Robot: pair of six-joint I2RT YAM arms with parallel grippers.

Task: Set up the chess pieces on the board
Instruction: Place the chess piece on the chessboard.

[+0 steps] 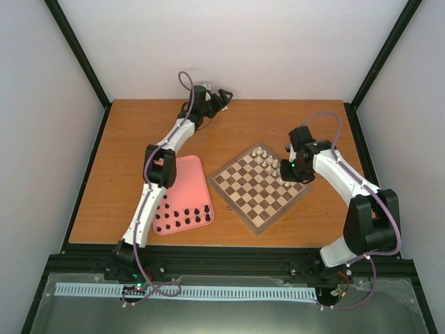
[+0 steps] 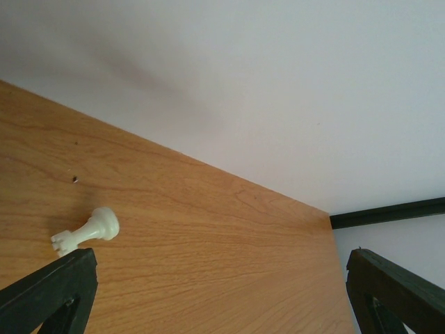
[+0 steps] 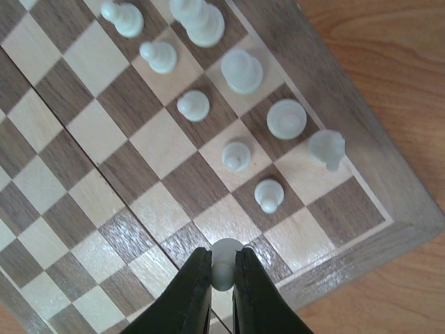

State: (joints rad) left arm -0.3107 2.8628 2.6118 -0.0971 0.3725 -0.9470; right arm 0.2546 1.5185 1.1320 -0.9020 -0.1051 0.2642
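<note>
The wooden chessboard (image 1: 259, 186) lies turned like a diamond at the table's middle right, with several cream-white pieces (image 1: 267, 159) along its far-right edge. My right gripper (image 3: 222, 268) is shut on a cream-white pawn (image 3: 224, 259) just above a square near the board's right corner (image 3: 389, 209). Several white pieces (image 3: 243, 69) stand on the squares beyond it. My left gripper (image 1: 221, 97) is open at the far edge of the table. A cream-white piece (image 2: 87, 234) lies on its side on the bare wood just beyond the left finger (image 2: 52, 289). Black pieces (image 1: 184, 216) sit in the pink tray (image 1: 182, 179).
The pink tray lies left of the board, under the left arm's elbow (image 1: 161, 165). White walls and black frame posts (image 1: 368, 66) close the table's far and side edges. A black frame bar (image 2: 386, 212) shows in the left wrist view.
</note>
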